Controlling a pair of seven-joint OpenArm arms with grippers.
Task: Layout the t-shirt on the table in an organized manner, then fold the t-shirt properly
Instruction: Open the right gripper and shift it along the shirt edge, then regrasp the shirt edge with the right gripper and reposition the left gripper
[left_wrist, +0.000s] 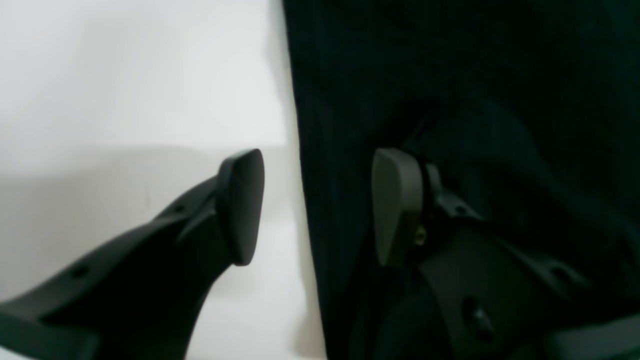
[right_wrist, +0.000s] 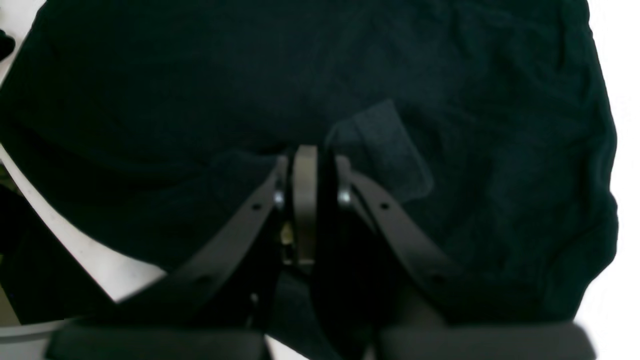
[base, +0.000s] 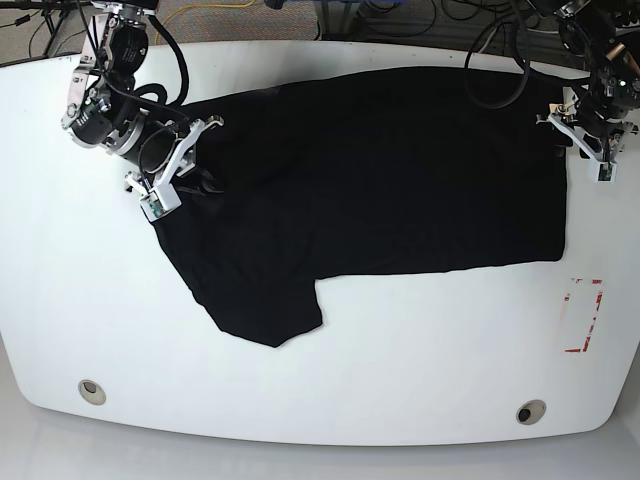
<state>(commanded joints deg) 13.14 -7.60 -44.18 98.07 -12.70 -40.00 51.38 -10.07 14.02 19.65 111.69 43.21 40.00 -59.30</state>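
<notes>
**Shirt spread on table, one arm at each end**

Broadly, we noted the table (base: 330, 400) first: a wide white top with curved edges that filled the base view. The t-shirt (base: 380, 170) lay flat across its far half, black cloth running from the left arm's side to the right arm's side. One short sleeve (base: 265, 320) stuck out toward the near edge, ending in a rounded lobe. The shirt's near edge ran fairly straight from that sleeve to the corner by the left arm. Wrinkles showed in the cloth in the right wrist view, most of them toward that picture's right side.

We found the right gripper (right_wrist: 306, 165) on the shirt's end nearest it. Its fingers were pressed together with only a thin pad edge showing between them, and dark cloth was bunched up against the tips. We could not tell for sure whether any cloth was pinched inside.

The left gripper (left_wrist: 317, 200) hung at the opposite end of the shirt with its fingers spread wide apart. It straddled the shirt's edge: one fingertip (left_wrist: 242, 205) over bare white table, the other (left_wrist: 397, 205) over black cloth. Nothing lay between the pads.

Smaller items came last: two round grommet holes (base: 92, 391) near the table's front edge, and red tape marks (base: 583, 315) close to the left arm's side, just clear of the shirt's corner.
</notes>
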